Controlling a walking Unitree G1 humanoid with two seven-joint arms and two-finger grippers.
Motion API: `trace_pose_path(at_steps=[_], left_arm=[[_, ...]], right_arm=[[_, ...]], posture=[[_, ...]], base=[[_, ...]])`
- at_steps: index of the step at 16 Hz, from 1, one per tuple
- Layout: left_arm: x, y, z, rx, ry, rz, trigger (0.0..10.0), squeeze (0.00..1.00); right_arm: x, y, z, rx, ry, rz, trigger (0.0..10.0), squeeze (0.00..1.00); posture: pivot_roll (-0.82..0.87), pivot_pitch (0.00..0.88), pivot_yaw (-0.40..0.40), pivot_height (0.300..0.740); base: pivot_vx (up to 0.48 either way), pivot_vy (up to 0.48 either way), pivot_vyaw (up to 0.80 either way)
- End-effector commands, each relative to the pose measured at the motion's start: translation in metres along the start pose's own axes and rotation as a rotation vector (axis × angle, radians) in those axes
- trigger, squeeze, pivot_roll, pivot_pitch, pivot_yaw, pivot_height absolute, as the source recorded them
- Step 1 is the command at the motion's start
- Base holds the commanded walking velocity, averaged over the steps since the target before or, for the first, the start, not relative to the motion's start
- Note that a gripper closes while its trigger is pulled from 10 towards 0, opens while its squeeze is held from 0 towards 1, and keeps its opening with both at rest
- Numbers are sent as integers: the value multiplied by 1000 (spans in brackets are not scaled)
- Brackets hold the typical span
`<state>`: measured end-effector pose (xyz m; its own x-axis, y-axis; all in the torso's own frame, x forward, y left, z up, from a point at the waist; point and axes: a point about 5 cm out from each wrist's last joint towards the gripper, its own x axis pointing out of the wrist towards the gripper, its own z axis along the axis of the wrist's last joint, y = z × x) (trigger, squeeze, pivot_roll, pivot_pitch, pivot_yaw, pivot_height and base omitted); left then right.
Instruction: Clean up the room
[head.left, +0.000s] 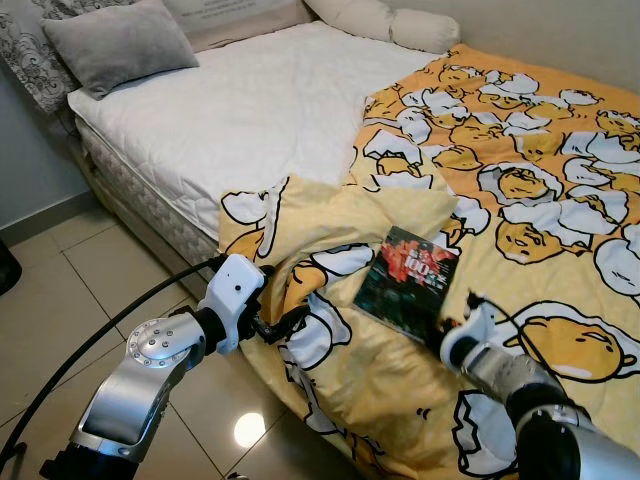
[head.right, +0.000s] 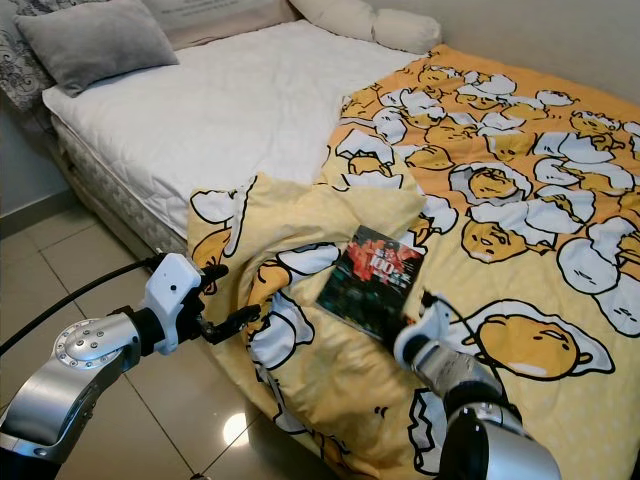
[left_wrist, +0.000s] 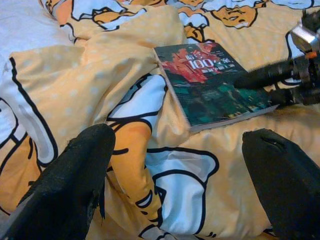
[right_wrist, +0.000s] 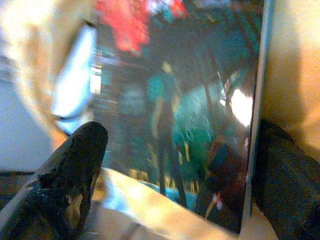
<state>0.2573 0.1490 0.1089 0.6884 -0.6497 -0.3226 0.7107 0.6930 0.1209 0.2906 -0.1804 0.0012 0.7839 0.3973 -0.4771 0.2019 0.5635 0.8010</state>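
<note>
Tile floor (head.left: 60, 300), glossy and beige with dark grout lines, lay open along the near side of the bed (head.left: 150, 200), with a lamp's glare reflected close to the mattress corner. White quilted sheet (head.left: 250, 110) covered the bed's left half up to a grey pillow (head.left: 115, 40) and a cream bolster (head.left: 380, 20) at the wall. A soft yellow duvet (head.left: 530, 160), printed with cartoon eggs, was spread over the right half; its near corner was bunched and folded, spilling over the bed's edge toward the floor.

On that rumpled duvet, near the edge, lay a thin rectangular book (head.left: 408, 280), flat, its glossy cover dark green with red at the top.

The left arm reached forward from the floor side, silver elbow bent, white wrist housing level. The left claw (head.left: 283, 324) sat at the hanging fold of the duvet, its blunt black fingers (left_wrist: 75, 185) spread wide with only cloth beneath them, gripping nothing. The right arm stretched in over the duvet from the near right. The right claw (head.left: 450, 322) was at the book's near corner, its fingers (right_wrist: 75, 160) parted to either side of the cover; whether they pressed on the book could not be told.
</note>
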Motion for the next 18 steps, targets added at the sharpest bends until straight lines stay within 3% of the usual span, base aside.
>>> trace_pose_path(at_steps=[1, 2, 5, 8, 11, 13, 16, 18], left_arm=[[2, 3, 4, 20, -10, 13, 10000, 686], [2, 4, 5, 21, -13, 14, 10000, 686], [2, 4, 5, 20, -15, 17, 10000, 686], [2, 4, 4, 17, -16, 23, 10000, 686], [0, 2, 1, 11, -10, 25, 10000, 686], [-2, 2, -1, 10, -4, 26, 10000, 686], [-3, 3, -1, 12, 4, 24, 10000, 690], [-4, 3, -2, 15, 8, 22, 10000, 686]], right_arm=[[6, 19, 5, 59, -4, 121, 10000, 0], [6, 27, 7, 63, 9, 195, 10000, 0], [8, 34, 11, 65, 1, 228, 10000, 0], [11, 32, 9, 70, -26, 165, 10000, 0], [17, 25, -1, 58, -56, 21, 10000, 0], [19, 21, -6, 99, -92, -61, 10000, 0], [23, 24, -10, 105, -118, -72, 10000, 0], [25, 30, -6, 169, -165, -25, 10000, 0]], posture=[[-35, 0, -3, 740], [-34, 0, -3, 740], [-33, 0, -6, 740], [-30, 0, -12, 740], [-21, 0, -12, 740], [-15, 0, -11, 740], [-7, 0, -1, 740], [-5, 0, 6, 740]], base=[[0, 0, 0], [0, 0, 0], [0, 0, 0], [0, 0, 0], [0, 0, 0], [0, 0, 0], [0, 0, 0], [0, 0, 0]])
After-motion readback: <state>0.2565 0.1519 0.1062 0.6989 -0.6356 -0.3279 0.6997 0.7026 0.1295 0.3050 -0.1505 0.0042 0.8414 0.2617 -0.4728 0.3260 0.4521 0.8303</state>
